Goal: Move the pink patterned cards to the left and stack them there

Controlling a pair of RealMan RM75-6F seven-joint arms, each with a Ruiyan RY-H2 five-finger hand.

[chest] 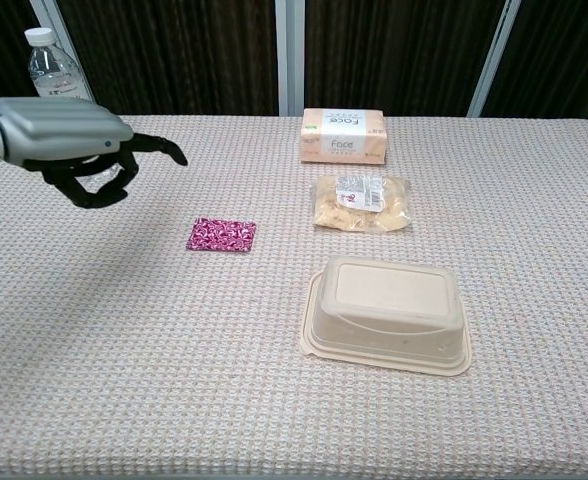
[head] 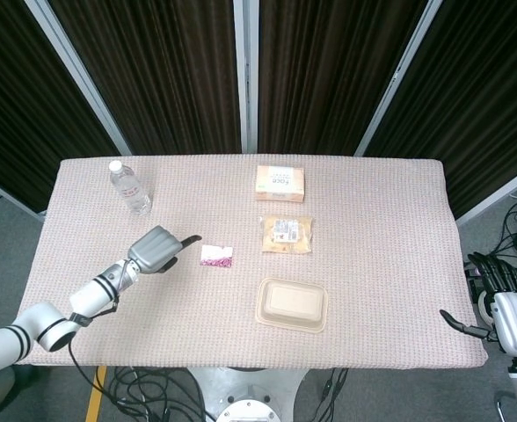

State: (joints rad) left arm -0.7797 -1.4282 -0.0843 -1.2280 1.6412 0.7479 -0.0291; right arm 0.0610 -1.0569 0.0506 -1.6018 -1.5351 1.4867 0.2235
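The small stack of pink patterned cards lies flat near the middle of the beige woven tablecloth, its long axis running left to right, between the left hand and the tan lidded food container. The left hand hovers just left of the cards, fingers loosely curled and empty, one finger extended toward them. Only the head view shows the right hand, off the table's right edge, fingers apart and holding nothing.
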